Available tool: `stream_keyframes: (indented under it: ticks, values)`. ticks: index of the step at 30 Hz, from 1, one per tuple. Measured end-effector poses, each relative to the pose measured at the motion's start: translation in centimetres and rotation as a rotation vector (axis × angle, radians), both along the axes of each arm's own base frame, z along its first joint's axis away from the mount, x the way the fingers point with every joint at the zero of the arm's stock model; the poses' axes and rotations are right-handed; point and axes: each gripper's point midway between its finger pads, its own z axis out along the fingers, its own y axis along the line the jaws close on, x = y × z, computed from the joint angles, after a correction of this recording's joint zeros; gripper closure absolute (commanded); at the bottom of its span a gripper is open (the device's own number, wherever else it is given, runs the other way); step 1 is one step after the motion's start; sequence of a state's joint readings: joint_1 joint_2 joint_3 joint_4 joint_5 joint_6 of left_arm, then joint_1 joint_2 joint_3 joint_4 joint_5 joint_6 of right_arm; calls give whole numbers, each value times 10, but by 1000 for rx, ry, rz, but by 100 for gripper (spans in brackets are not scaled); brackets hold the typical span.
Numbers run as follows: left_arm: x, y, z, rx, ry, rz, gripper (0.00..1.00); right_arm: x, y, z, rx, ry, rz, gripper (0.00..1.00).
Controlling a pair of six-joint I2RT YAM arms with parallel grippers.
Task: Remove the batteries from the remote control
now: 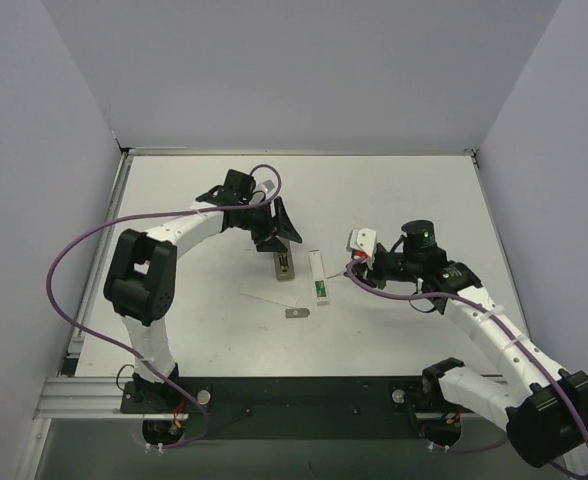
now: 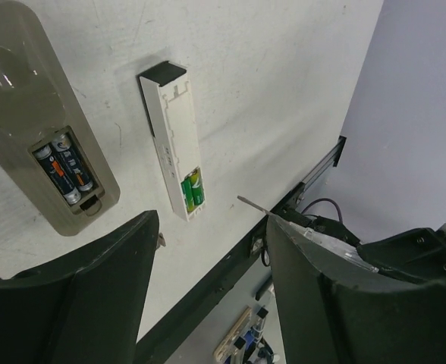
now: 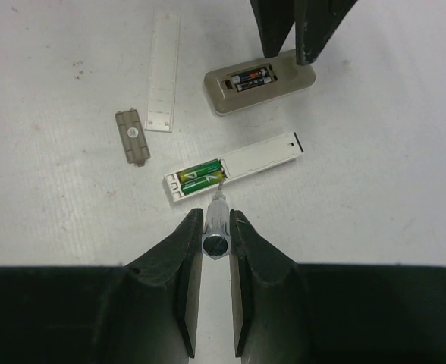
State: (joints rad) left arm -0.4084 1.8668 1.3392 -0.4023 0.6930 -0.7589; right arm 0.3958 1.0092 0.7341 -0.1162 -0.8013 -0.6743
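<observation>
- Pale walls (image 1: 274,60) on three sides of a white table (image 1: 404,200), seen from above.
- Near mid-table, tan-grey remote control (image 1: 282,268) just beside white remote control (image 1: 319,268), both face down with bays uncovered.
- Hovering over the tan-grey one's far end, left gripper (image 1: 277,238). At the white one's right, right gripper (image 1: 357,266).
- Just in front of both remotes, grey cover plate (image 1: 294,311) and thin white strip (image 1: 264,297).
- Left wrist view: left gripper (image 2: 212,220) with jaws wide apart and nothing between them.
- Below it, tan-grey remote control (image 2: 41,129) with dark batteries (image 2: 65,168) seated, and white remote control (image 2: 174,136) with green batteries (image 2: 192,188) seated at its near end.
- Right wrist view: right gripper (image 3: 214,221) clamped on a clear-handled tool (image 3: 215,231).
- Metal tip of that tool in the air, still short of the green batteries (image 3: 200,174), both seated side by side in the white remote control (image 3: 261,158).
- Beyond, tan-grey remote control (image 3: 223,97), dark batteries (image 3: 249,78), grey cover plate (image 3: 132,136) and white strip (image 3: 162,72).
</observation>
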Motion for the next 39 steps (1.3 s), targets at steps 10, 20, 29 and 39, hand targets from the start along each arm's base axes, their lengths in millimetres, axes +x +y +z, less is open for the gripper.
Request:
stream_keyframes:
  ticks: [10, 20, 29, 39]
  values:
    - [-3, -25, -44, 62, 50, -86, 31, -9, 9, -23, -33, -14, 79, 100]
    - [0, -28, -57, 72, 68, -109, 31, -3, 13, -32, -52, -28, 106, 100]
    - [-4, -30, -70, 77, 94, -125, 32, -5, 17, -40, -61, -23, 129, 100]
    - [-13, -40, -79, 89, 86, -177, 39, -9, 30, -51, -49, -42, 164, 100]
